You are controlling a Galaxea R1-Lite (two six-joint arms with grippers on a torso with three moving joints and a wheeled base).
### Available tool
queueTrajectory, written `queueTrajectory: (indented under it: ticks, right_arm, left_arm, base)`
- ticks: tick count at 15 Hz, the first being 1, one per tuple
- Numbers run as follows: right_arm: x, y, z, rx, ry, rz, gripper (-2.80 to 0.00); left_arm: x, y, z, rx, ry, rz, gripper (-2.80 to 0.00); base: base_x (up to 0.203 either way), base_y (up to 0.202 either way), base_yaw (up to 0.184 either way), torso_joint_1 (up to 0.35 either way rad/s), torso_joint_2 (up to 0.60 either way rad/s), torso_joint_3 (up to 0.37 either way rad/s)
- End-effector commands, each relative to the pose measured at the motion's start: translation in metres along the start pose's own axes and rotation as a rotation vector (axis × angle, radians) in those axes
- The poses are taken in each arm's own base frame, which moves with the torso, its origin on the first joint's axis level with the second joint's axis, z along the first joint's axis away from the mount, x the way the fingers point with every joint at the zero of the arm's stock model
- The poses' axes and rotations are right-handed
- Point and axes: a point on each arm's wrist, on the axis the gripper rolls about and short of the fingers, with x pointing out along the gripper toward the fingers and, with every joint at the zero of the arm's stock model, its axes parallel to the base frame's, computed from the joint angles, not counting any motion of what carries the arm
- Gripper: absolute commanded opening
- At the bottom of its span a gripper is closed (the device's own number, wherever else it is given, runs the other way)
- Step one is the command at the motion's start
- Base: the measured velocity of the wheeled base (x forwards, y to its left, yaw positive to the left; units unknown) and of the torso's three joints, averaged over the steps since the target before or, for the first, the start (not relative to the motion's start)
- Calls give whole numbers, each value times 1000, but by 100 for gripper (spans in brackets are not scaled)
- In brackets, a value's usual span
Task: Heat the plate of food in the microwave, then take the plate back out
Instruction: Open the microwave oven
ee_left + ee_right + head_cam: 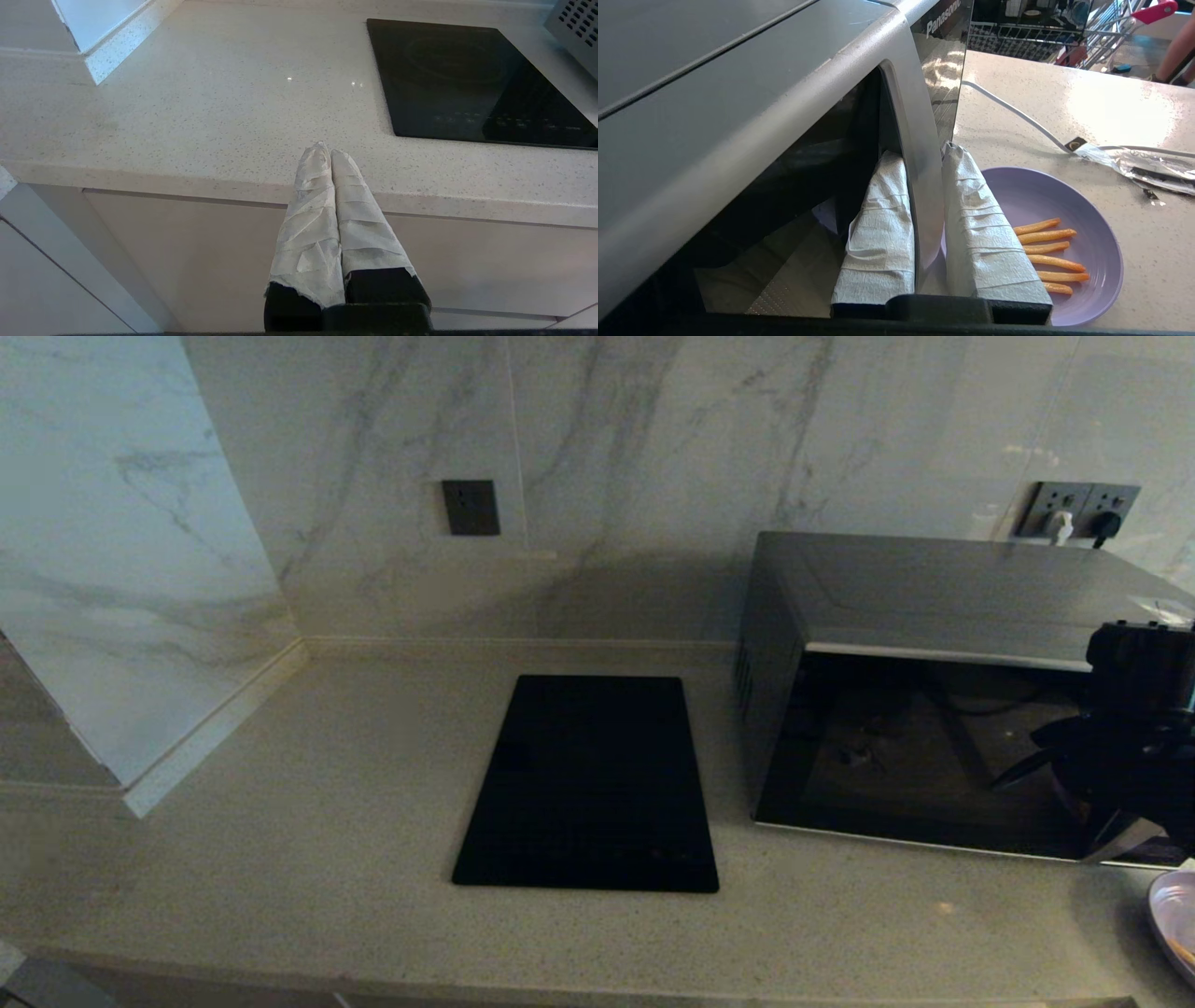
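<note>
I count one microwave (934,700), one black slab (588,784), one plate (1069,242) carrying six orange sticks (1048,254), and two wall sockets (1078,511).

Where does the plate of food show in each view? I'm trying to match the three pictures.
Head view: the plate of food is cut off at the lower right edge, on the counter in front of the microwave.
Left wrist view: not in it.
Right wrist view: lower right, beside the right pincer, which is clamped on the silver door trim.
Shared landmark: the microwave.
</note>
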Motion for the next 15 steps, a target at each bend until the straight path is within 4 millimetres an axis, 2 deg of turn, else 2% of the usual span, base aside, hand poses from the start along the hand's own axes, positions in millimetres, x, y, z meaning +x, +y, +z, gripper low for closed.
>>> queueTrajectory:
  ticks: [1,12,15]
  right_arm:
    - [-2,-4,3,14,-5,-4,-280]
    - [-12,-15,3,2,5,26,-280]
    - [-24,-20,6,9,10,66,-280]
  left_arm:
    - [0,0,0,-1,1,1,-280]
    - [0,0,0,-1,-1,1,-280]
    - [0,0,0,-1,-1,1,-280]
  base:
    - [0,0,0,0,0,0]
    - [0,0,0,0,0,0]
    - [0,0,0,0,0,0]
